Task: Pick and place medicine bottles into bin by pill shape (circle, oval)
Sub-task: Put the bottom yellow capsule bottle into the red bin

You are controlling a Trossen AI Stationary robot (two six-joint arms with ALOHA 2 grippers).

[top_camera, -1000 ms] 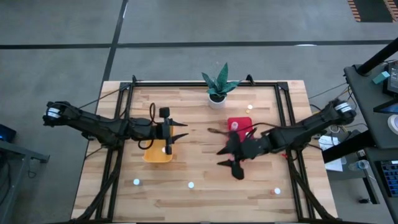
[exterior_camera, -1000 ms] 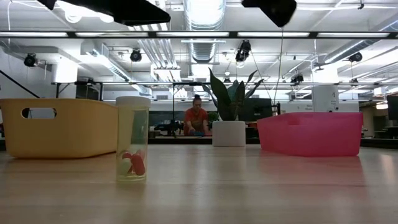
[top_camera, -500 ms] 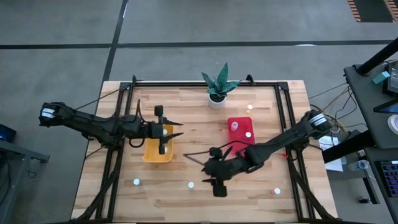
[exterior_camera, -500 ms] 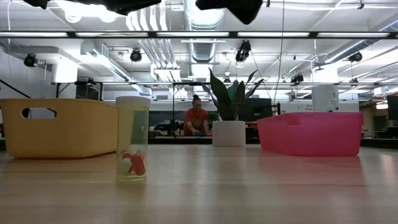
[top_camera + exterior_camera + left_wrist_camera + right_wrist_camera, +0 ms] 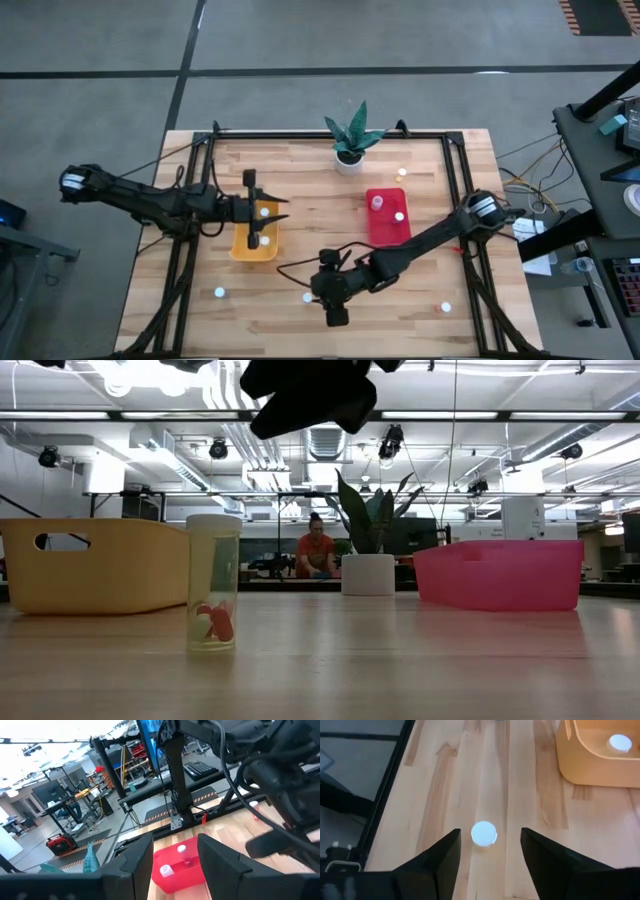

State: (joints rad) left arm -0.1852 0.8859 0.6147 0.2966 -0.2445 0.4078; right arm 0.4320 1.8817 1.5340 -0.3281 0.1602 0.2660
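Sorting is partly done: four medicine bottles are binned, four are left on the table.

In the high view, two bottles are seen in the yellow bin (image 5: 254,243) and two in the red bin (image 5: 386,216). Four are counted on the bare wood: one near the front left (image 5: 219,293), one at the front middle (image 5: 307,297), one at the front right (image 5: 446,308), and one at the back near the potted plant (image 5: 349,136), at (image 5: 402,172). The right gripper (image 5: 487,851) is held half open above the front-middle bottle (image 5: 483,833), with nothing grasped. The left gripper (image 5: 174,860) is placed over the yellow bin, also open and empty. So about half of the work is judged to remain; the pill shapes cannot be checked from above.
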